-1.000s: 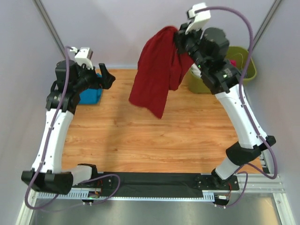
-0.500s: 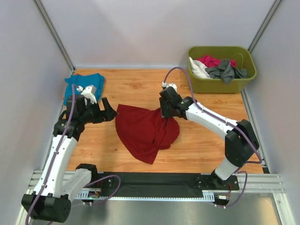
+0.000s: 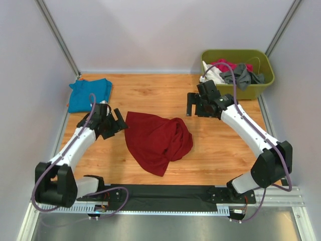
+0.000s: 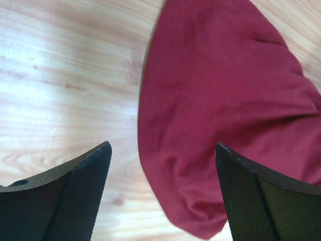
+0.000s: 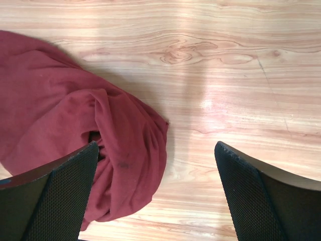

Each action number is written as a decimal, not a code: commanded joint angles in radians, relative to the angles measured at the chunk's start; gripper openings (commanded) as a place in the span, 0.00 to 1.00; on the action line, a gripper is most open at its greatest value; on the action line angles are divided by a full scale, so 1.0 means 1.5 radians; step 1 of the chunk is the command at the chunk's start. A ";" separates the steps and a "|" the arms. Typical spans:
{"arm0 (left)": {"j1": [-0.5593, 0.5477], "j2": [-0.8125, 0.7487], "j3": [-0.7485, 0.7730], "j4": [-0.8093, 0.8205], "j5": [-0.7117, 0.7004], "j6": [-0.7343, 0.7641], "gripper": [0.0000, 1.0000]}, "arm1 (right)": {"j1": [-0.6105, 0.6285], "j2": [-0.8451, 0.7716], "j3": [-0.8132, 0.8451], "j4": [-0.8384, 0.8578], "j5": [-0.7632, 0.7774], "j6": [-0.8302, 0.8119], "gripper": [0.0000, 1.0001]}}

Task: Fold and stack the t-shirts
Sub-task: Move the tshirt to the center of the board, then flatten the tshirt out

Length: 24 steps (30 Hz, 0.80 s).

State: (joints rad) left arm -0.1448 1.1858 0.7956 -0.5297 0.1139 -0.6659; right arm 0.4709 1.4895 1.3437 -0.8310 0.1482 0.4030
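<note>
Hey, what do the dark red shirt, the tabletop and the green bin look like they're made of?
Dark red shirt: soft matte cloth, probably a cotton knit; it lies in limp folds.
Tabletop: wood grain with a slight sheen, wood or laminate, can't tell; glare patches show.
Green bin: seemingly rigid moulded plastic; smooth walls, even rolled rim.

White-shelled left arm (image 3: 75, 148) and right arm (image 3: 248, 131) with black joints, thin purple cables (image 3: 290, 170) looped along each, black left gripper (image 4: 163, 145) and right gripper (image 5: 155, 144) with mesh-textured finger pads (image 4: 75, 201), black base plate (image 3: 165, 193).
</note>
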 commanded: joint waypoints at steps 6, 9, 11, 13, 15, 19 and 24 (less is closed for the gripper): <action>-0.005 0.184 0.121 0.139 -0.057 0.031 0.86 | 0.005 0.017 -0.067 0.033 -0.027 0.071 0.98; -0.006 0.264 0.190 0.137 -0.075 0.059 0.83 | 0.001 0.022 -0.064 0.039 -0.007 0.073 0.98; -0.005 0.321 0.234 0.143 -0.075 0.066 0.82 | -0.003 0.024 -0.057 0.040 -0.003 0.067 0.98; -0.005 0.374 0.260 0.148 -0.074 0.061 0.81 | -0.007 0.032 -0.043 0.034 0.001 0.060 0.98; -0.005 0.407 0.300 0.135 -0.069 0.059 0.78 | -0.013 0.043 -0.034 0.027 0.002 0.058 0.98; -0.016 0.467 0.350 0.110 -0.075 0.055 0.77 | -0.020 0.058 -0.017 0.017 0.000 0.057 0.98; -0.043 0.499 0.413 0.060 -0.136 0.065 0.75 | -0.033 0.074 -0.008 0.007 -0.005 0.053 0.98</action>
State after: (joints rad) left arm -0.1776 1.9259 1.3384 -0.3958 -0.0189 -0.5953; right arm 0.4339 1.5898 1.2888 -0.8162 0.1326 0.4820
